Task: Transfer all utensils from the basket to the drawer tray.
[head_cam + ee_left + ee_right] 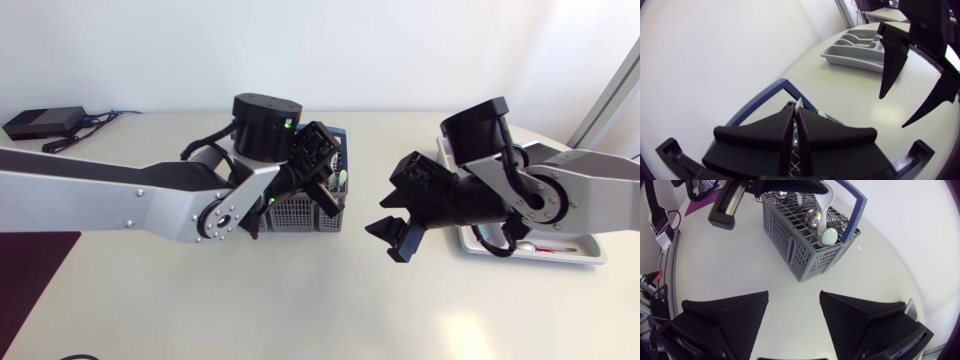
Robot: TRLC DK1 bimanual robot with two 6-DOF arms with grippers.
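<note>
Two broad fingers of the left gripper (796, 111) stood pressed almost together, clamped on the thin upper end of a white-handled utensil (827, 205) whose lower part sat in a corner compartment of the grey basket (805, 255). The step in hand looked to be drawing that utensil out. Doing it well likely meant a straight vertical pull, since the utensil stood just beside the basket's blue handle (860, 207) and among several metal spoons (812, 217) that a slanted lift could drag along or tip. The grip was narrow and high on the utensil, so a slow rise seemed wise to keep it from swinging or slipping. Out past the basket, the right gripper (793, 294) hung above the counter (250, 300) with its fingers wide apart and nothing between them, facing the basket and near the left gripper. It looked placed to receive a hand-over, which would call for gripping the free end before the left fingers let go. The drawer tray (850, 62) lay well apart from the basket, on the right arm's side.
</note>
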